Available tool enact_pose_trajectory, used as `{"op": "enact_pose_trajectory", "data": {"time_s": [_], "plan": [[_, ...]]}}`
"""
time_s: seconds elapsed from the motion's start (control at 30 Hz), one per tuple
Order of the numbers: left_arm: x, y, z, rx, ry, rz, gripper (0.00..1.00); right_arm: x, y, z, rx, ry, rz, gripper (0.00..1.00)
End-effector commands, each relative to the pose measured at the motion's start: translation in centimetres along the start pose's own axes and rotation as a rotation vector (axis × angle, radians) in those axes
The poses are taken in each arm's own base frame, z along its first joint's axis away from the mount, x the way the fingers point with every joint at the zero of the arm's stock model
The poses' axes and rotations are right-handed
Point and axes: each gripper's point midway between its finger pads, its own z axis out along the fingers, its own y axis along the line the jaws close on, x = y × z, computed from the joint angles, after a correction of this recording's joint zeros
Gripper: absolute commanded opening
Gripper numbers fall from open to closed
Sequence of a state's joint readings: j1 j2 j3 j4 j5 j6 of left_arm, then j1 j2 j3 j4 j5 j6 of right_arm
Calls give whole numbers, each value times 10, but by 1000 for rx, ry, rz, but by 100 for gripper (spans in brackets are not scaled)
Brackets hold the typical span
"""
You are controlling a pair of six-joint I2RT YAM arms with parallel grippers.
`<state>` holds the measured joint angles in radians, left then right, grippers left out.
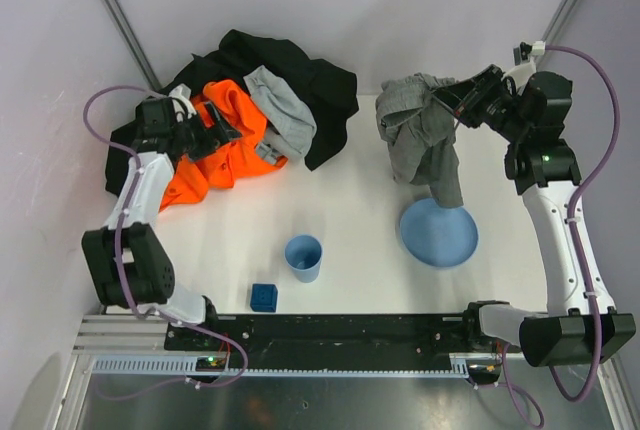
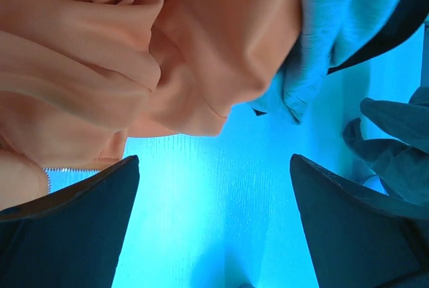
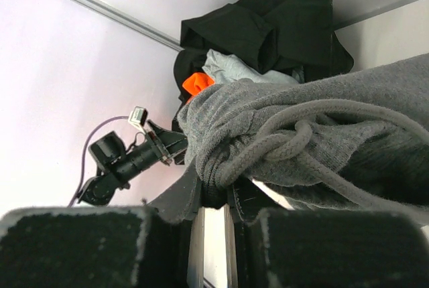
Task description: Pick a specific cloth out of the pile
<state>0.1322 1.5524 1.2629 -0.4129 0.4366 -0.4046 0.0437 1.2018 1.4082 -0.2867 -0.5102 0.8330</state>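
Note:
My right gripper point(image 1: 447, 102) is shut on the medium-dark grey cloth point(image 1: 420, 135) and holds it up in the air at the back right, its lower end hanging over the far rim of the blue plate point(image 1: 440, 235). In the right wrist view the grey cloth point(image 3: 322, 140) with its drawstring cord is pinched between my fingers. The pile point(image 1: 250, 110) lies at the back left: a black garment, a bright orange one point(image 1: 215, 150) and a paler grey one point(image 1: 282, 115). My left gripper point(image 1: 222, 130) is open over the orange cloth point(image 2: 134, 53), holding nothing.
A blue cup point(image 1: 304, 257) stands in the middle front and a small blue block point(image 1: 264, 296) lies near the front edge. White walls with a metal corner post close the back. The left arm shows in the right wrist view point(image 3: 127, 157).

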Motion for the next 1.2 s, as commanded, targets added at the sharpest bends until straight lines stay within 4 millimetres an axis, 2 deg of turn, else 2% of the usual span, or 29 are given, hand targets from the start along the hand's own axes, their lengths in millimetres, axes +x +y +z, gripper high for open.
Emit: {"op": "enact_pose_trajectory", "data": {"time_s": [0.0,0.13,0.37,0.57,0.8,1.0,1.17], "plan": [[0,-14,-25,-18,-59,89,99,-14,41,-20,-119,-59,-78,0],[16,-23,-36,-59,-54,183,100,-13,41,-21,-115,-56,-76,0],[50,-39,-42,-197,-20,423,100,-6,28,-21,-76,-38,-75,0],[68,-27,-42,-379,-12,602,100,-5,22,-18,-60,-33,-80,0],[93,-8,-33,-475,42,653,100,-15,19,-11,-68,-52,-83,0],[102,-2,-30,-509,55,669,100,-31,23,2,-70,-55,-108,0],[102,-1,-36,-518,35,668,100,-54,40,12,-92,-75,-146,0]]}}
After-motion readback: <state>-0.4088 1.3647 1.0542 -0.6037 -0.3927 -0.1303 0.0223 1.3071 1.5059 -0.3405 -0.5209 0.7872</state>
